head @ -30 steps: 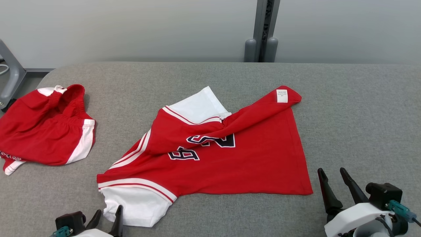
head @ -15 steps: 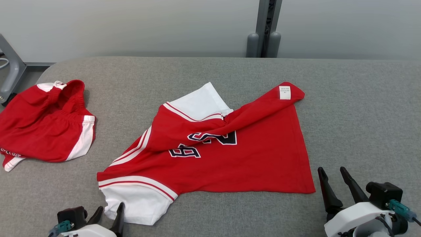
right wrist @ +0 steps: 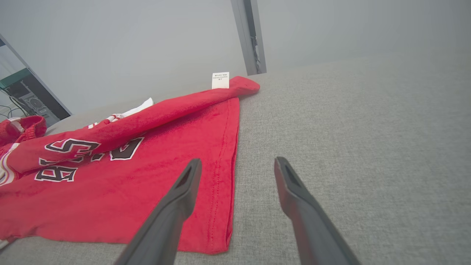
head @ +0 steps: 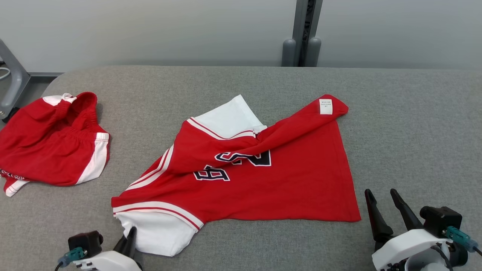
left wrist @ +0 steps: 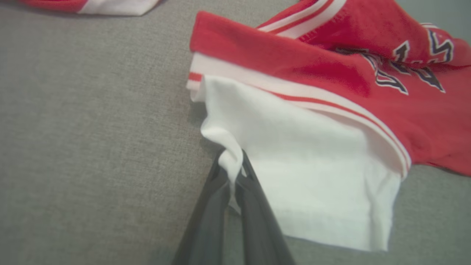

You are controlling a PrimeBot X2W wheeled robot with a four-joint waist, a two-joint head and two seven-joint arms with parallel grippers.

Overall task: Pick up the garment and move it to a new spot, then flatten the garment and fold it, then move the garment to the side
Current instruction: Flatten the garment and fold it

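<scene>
The garment [head: 271, 180] is a red shirt with white sleeves and dark lettering, lying crumpled and partly folded over itself in the middle of the grey table [head: 414, 124]. My left gripper [head: 130, 235] is at the near left, shut on the edge of the near white sleeve [left wrist: 294, 154]; the left wrist view shows white cloth bunched between the dark fingers [left wrist: 220, 191]. My right gripper [head: 382, 195] stands open at the near right, just off the shirt's hem corner [right wrist: 217, 243], with nothing between its fingertips [right wrist: 191, 173].
A second red and white garment [head: 52, 146], bunched, lies at the table's left edge. A grey post [head: 303, 34] stands behind the far edge and a grey frame [head: 11, 82] at the far left. Bare grey table stretches to the right of the shirt.
My left gripper has shut on the white sleeve's edge, pulling the cloth slightly. The camera shifted a little earlier. The right gripper has stayed in place.
</scene>
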